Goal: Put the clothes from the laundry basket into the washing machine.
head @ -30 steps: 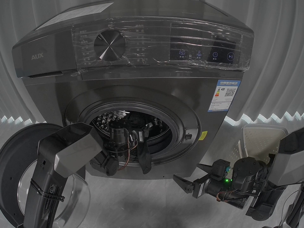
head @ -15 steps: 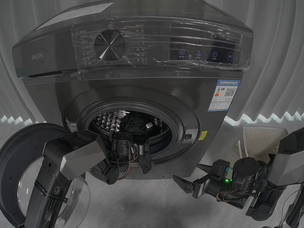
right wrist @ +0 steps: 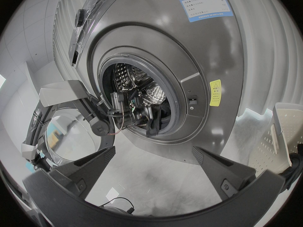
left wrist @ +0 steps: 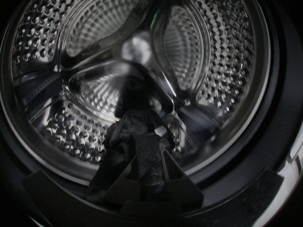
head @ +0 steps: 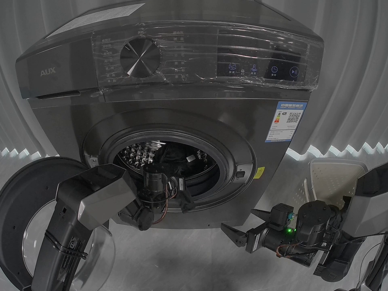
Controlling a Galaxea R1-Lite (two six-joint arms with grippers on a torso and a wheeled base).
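Note:
The grey washing machine [head: 173, 102] stands with its round door [head: 20, 207] swung open to the left. My left gripper [head: 182, 190] is at the lower rim of the drum opening [head: 210, 170], shut on a dark garment [head: 187, 203]. In the left wrist view the fingers [left wrist: 176, 177] clamp the garment [left wrist: 129, 126], which reaches into the steel drum [left wrist: 221, 57]. More dark clothing [head: 178, 160] lies inside the drum. My right gripper [head: 242, 227] hangs open and holds nothing, low at the machine's front right. In the right wrist view the right gripper [right wrist: 152, 148] faces the opening and the held garment [right wrist: 153, 123].
A white perforated laundry basket [head: 331, 178] stands to the right of the machine, beside my right arm; its edge [right wrist: 284, 133] appears in the right wrist view. Grey floor [head: 182, 255] lies in front of the machine. White curtains hang behind.
My left gripper has lifted the dark garment, which earlier hung down over the door rim, up toward the drum opening. The right arm has not moved.

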